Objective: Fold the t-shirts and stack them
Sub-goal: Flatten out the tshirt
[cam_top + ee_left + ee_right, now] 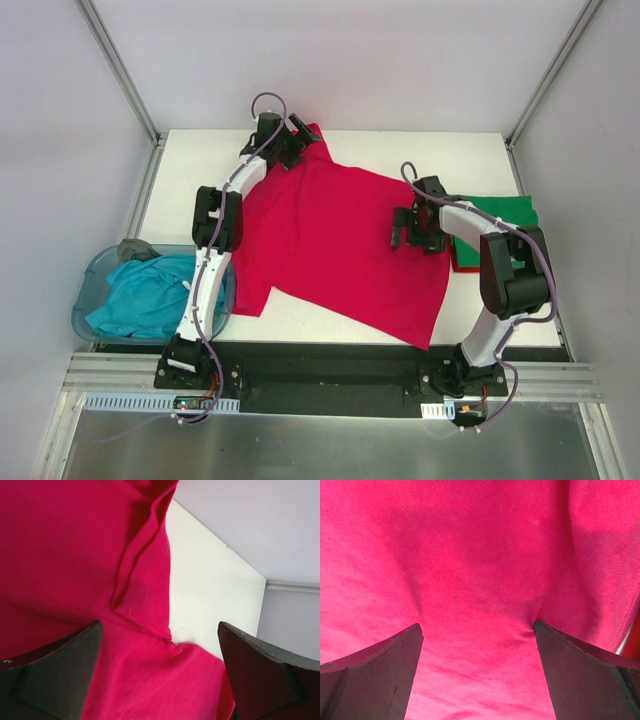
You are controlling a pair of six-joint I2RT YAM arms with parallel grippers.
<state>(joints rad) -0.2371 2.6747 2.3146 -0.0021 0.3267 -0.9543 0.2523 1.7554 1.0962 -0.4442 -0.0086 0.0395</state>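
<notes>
The crimson t-shirt (340, 240) lies spread across mid-frame on the table (420, 150), its lower corner close to the table's near edge. The left fingers (50, 675) gape wide over its upper-left edge. The right fingers (370, 675) gape wide above its right side. Bare table shows upper right.

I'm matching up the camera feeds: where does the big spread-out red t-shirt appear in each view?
Top external: red t-shirt spread flat mid-picture.
Left wrist: fills the left and bottom, with a creased edge running down the middle.
Right wrist: fills nearly the whole picture.
Shared landmark: white table, right of the cloth in left wrist; right wrist shows none clearly.
</notes>
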